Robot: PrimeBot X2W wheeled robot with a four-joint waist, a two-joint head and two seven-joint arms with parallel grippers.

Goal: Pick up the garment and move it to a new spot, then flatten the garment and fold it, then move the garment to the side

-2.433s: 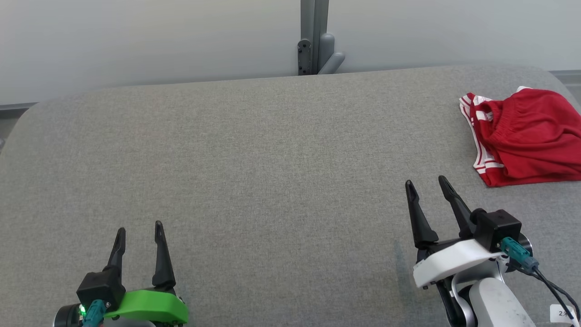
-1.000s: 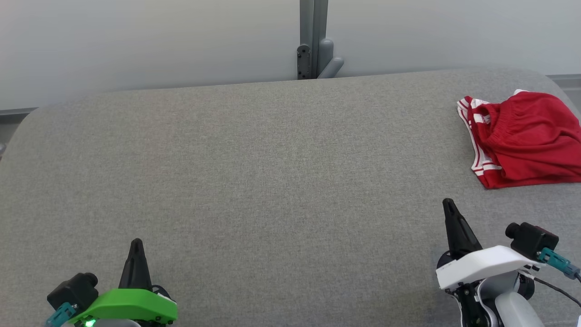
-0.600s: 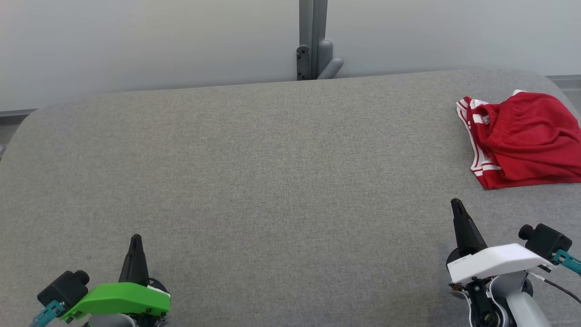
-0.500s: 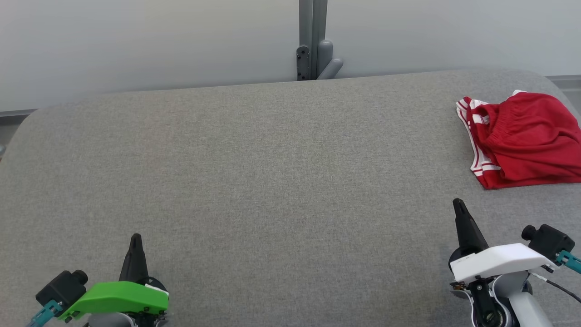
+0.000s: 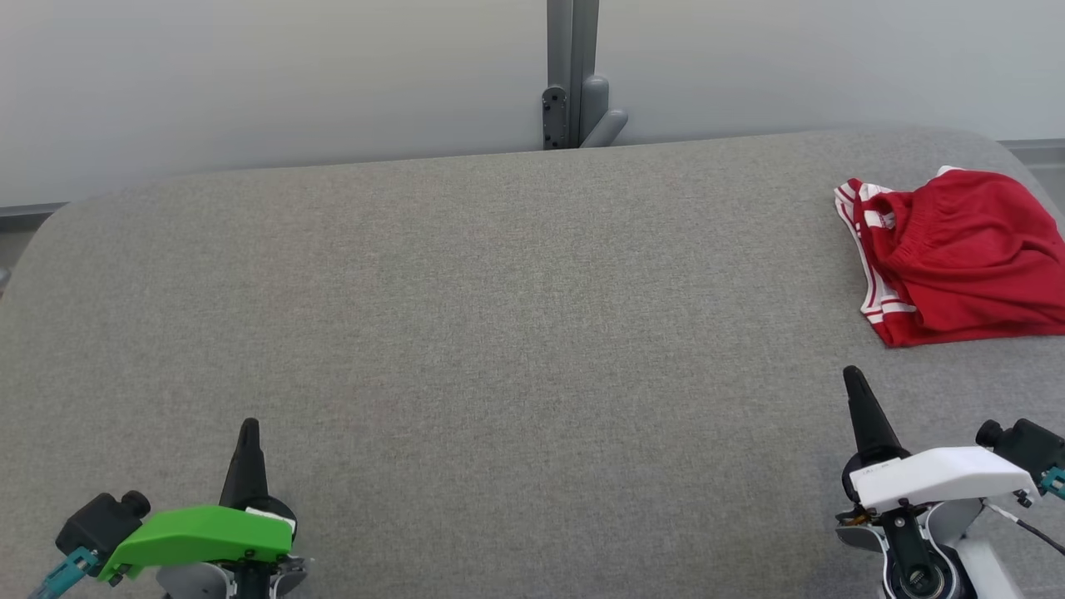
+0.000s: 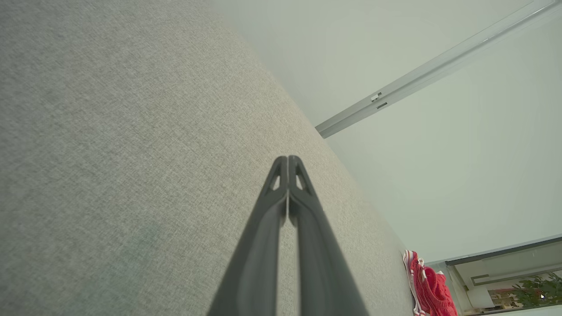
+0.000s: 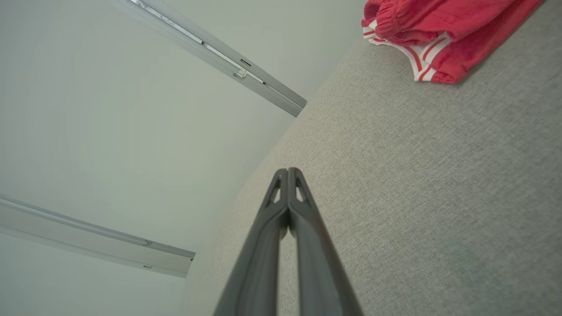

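Note:
The garment (image 5: pixel 957 258) is a pair of red shorts with white stripes, folded into a compact bundle at the far right of the grey cushioned surface (image 5: pixel 499 316). The shorts also appear in the right wrist view as a red bundle (image 7: pixel 434 30) at the top right, and small at the lower right of the left wrist view (image 6: pixel 432 289). My left gripper (image 5: pixel 249 426) sits at the lower left, shut with nothing in it, its tips (image 6: pixel 288 159) pressed together. At the lower right my right gripper (image 5: pixel 852 374) is shut and empty too, below and left of the shorts, with fingertips touching (image 7: pixel 287 171).
A pale wall stands behind the surface, with a grey vertical post and bracket (image 5: pixel 574 83) at its middle. The surface's rounded corners curve away at the far left and far right. The shorts lie close to the right edge.
Both grippers went from open to shut and rolled onto their sides, drawing back towards the bottom edge. The right one drifted further right. The shorts stayed in place.

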